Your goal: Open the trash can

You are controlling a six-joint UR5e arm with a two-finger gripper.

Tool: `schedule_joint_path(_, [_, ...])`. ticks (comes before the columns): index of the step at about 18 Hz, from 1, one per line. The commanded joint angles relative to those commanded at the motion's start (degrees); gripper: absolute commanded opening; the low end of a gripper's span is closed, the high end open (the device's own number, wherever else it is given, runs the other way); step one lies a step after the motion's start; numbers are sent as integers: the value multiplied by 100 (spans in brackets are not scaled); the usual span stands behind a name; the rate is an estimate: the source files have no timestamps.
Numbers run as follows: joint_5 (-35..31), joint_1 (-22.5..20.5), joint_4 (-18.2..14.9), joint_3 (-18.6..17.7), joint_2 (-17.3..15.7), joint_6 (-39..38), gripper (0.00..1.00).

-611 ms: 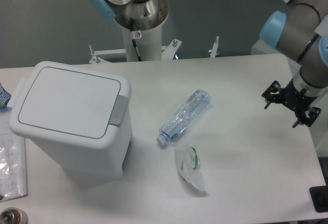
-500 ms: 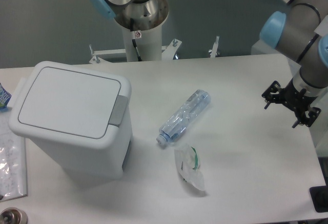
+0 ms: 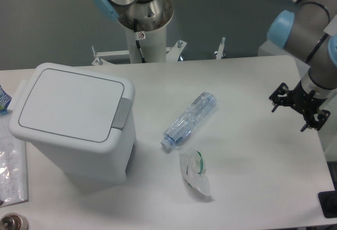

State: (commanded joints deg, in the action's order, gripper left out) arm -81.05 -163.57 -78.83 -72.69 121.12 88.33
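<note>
The trash can [image 3: 73,119] is a large boxy white bin at the left of the table. Its flat lid is shut, and the grey latch button [image 3: 122,113] sits on its right edge. My gripper [image 3: 298,108] hangs at the far right of the table, far from the bin. Its two black fingers are spread apart with nothing between them.
A crushed clear plastic bottle [image 3: 189,119] lies on the table between bin and gripper. A crumpled clear wrapper with green print [image 3: 195,173] lies in front of it. A clear bag [image 3: 11,161] and a blue packet [image 3: 4,99] are at the left edge.
</note>
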Motion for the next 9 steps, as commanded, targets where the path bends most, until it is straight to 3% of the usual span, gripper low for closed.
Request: schedule_joint_path(9, [1099, 466, -282, -17, -439, -1413, 100])
